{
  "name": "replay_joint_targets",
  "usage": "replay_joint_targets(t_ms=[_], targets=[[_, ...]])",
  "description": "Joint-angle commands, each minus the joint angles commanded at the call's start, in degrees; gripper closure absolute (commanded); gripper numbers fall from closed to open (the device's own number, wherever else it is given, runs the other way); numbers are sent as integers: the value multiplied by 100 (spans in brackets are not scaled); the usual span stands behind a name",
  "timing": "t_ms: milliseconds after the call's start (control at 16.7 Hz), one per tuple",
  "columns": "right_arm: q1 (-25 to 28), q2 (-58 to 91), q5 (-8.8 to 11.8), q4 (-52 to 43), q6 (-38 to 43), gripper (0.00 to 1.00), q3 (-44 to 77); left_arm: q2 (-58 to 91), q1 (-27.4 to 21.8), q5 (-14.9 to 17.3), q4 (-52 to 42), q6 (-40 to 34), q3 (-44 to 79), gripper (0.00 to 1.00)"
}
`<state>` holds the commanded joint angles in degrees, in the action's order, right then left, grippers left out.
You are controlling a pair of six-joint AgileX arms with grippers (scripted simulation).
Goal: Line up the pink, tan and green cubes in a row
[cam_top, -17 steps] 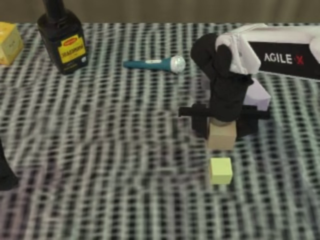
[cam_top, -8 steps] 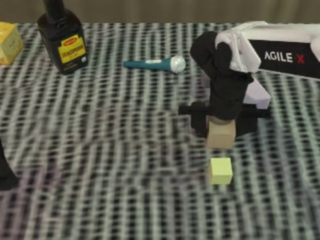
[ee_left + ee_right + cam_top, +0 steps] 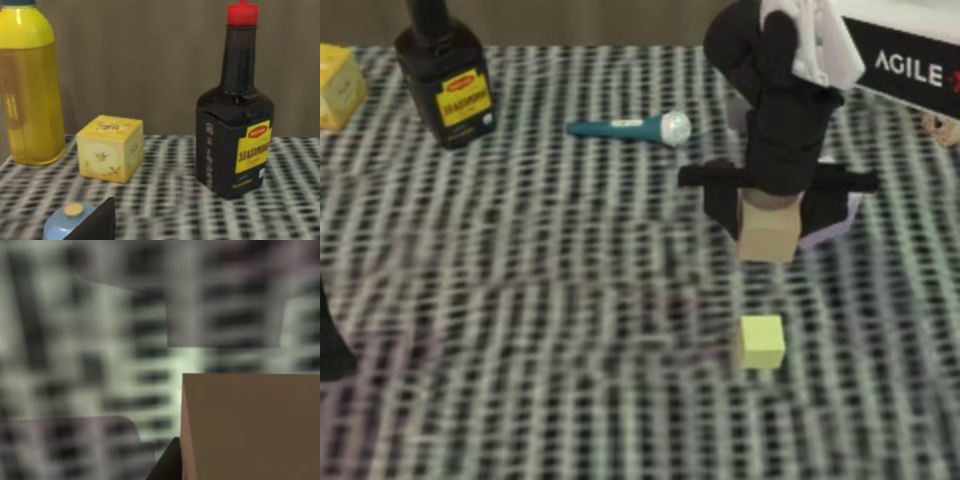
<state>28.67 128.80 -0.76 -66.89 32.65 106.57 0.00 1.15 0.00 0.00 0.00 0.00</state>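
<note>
The tan cube point(image 3: 767, 232) hangs above the cloth with my right gripper point(image 3: 770, 215) shut on it. It fills one corner of the right wrist view point(image 3: 250, 425), with a dark finger point(image 3: 167, 465) against its side. The small green cube point(image 3: 761, 341) sits on the table nearer the front, almost straight in line with the tan one. The pink cube point(image 3: 830, 235) lies just right of the tan cube, mostly hidden under the gripper. My left arm point(image 3: 332, 345) stays parked at the left edge, and its one visible finger point(image 3: 97, 222) has a blue object beside it.
At the back left stand a dark seasoning bottle point(image 3: 444, 70) and a yellow spotted block point(image 3: 338, 85). A teal microphone point(image 3: 630, 127) lies at the back middle. A yellow oil bottle point(image 3: 30, 85) and a blue object point(image 3: 67, 225) show in the left wrist view.
My right gripper has risen with the tan cube, which has left the cloth and shifted slightly toward the back. The green cube has not moved, and the left arm is still.
</note>
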Motion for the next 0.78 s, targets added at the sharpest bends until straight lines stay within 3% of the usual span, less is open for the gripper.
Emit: replay_joint_targets(t_ms=[300, 780], targets=[[60, -28, 2, 18, 70, 100, -59, 0, 0, 0, 0, 0, 0, 0], [1461, -761, -4, 26, 1083, 100, -804, 0, 0, 0, 0, 0, 0, 0]])
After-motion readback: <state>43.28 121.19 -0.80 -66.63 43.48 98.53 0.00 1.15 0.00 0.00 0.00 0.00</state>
